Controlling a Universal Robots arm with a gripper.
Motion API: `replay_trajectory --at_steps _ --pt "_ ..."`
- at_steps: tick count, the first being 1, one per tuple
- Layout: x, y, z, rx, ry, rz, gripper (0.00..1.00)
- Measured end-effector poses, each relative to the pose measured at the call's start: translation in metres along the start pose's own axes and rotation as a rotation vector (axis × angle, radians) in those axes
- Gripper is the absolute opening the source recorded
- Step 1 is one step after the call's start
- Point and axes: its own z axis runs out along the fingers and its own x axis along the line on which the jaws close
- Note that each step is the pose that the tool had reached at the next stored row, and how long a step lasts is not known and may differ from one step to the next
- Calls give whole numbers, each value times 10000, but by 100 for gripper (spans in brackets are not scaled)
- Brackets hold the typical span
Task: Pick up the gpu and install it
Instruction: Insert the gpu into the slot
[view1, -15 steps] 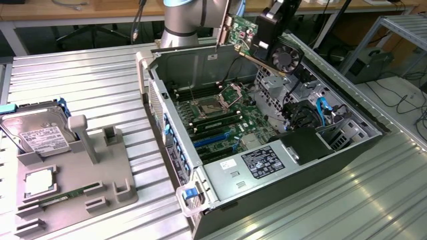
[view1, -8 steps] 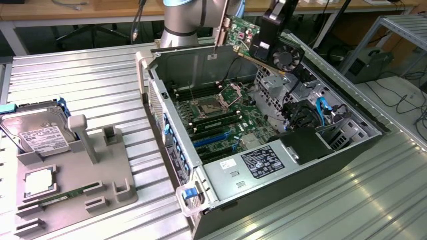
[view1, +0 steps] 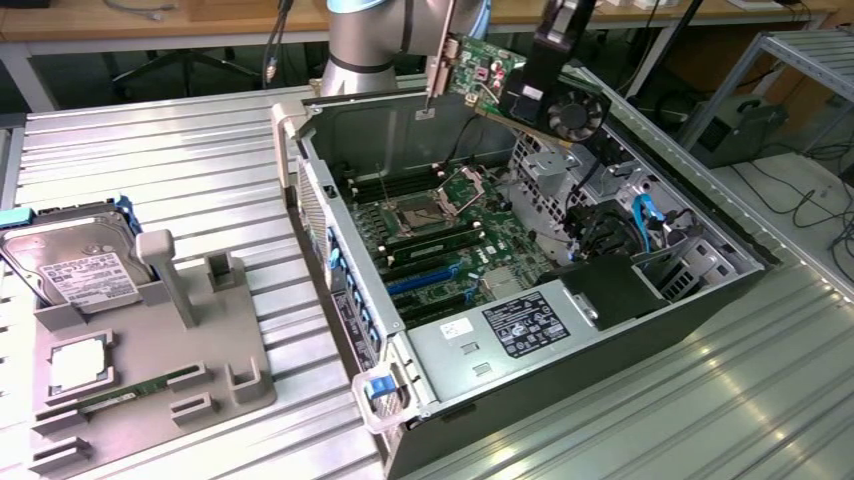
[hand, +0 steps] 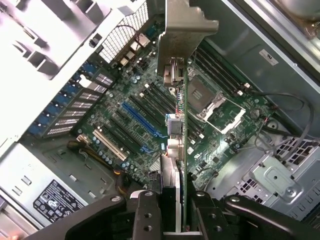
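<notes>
Green circuit board on 1 face, black fan cooler on the other, silver bracket at the end: the gpu (view1: 505, 82) (hand: 180, 125) hangs tilted above the far rim of the open computer case (view1: 344, 275), with open air down to the motherboard (view1: 441, 232) (hand: 125, 120). The gripper (view1: 550, 60) (hand: 177, 216) is closed partway, its 2 fingers (hand: 147, 215) pinching the card's edge. Inside the case lie the motherboard and a power supply (view1: 521, 325). Beside it on the ribbed metal bench (view1: 160, 160), a grey holder (view1: 200, 385) carries a hard drive (view1: 74, 268) and a memory stick (view1: 134, 390).
</notes>
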Motion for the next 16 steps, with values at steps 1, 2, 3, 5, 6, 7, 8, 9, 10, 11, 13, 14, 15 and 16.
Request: replay_trajectory --at_steps 1,2,3,5,6,7,8,9,10,11,13,14,15,16 --pt "0 0 0 2 4 -102 28" --pt "0 0 0 3 6 -189 28" --pt "0 0 0 5 8 -268 28" --pt "0 0 0 9 14 -475 28" --pt "0 0 0 11 17 -585 28" --pt "0 0 0 13 21 -700 28" --pt "0 0 0 16 24 -827 28" --pt "0 0 0 19 30 -1025 28" --pt "0 0 0 23 35 -1194 28" --pt "0 0 0 24 39 -1294 28" --pt "0 0 0 28 44 -1485 28" --pt "0 0 0 30 47 -1580 28" --pt "0 0 0 31 49 -1679 28" --pt "0 0 0 34 53 -1788 28"
